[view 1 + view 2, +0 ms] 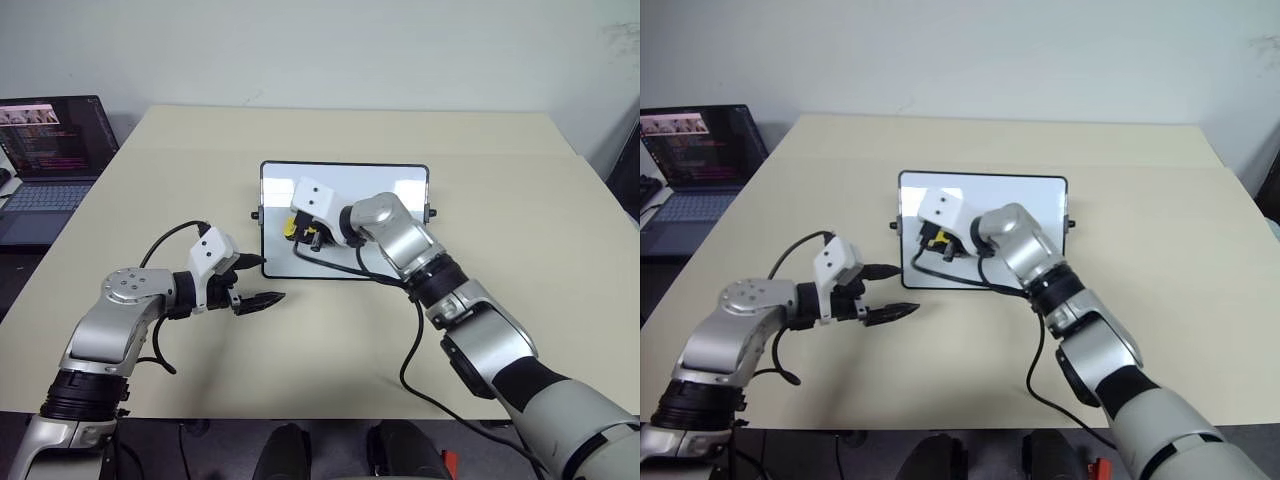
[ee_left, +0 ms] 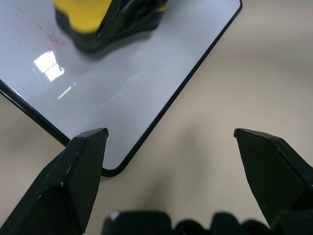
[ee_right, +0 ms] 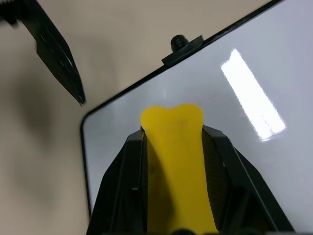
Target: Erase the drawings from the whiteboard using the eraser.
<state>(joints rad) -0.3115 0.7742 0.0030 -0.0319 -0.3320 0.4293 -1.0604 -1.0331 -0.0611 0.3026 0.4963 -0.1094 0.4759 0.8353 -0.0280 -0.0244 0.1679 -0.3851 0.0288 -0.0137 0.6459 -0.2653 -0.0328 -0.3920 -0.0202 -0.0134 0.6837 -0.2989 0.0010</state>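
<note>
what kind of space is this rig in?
Probably an office or lab bench: a plain beige table against a bare white wall, an open laptop showing code on a side desk, and a small whiteboard laid flat for the test.

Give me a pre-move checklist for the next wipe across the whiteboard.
1. Eraser clamped in right gripper: ok.
2. Eraser over the whiteboard: ok.
3. Eraser pressed flat on the surface: cannot tell.
4. Drawings gone: not ok, faint red specks remain beside the eraser.
5. Left gripper open, off the board at its near left corner: ok.
6. Laptop well away from the wiping path: ok.
</note>
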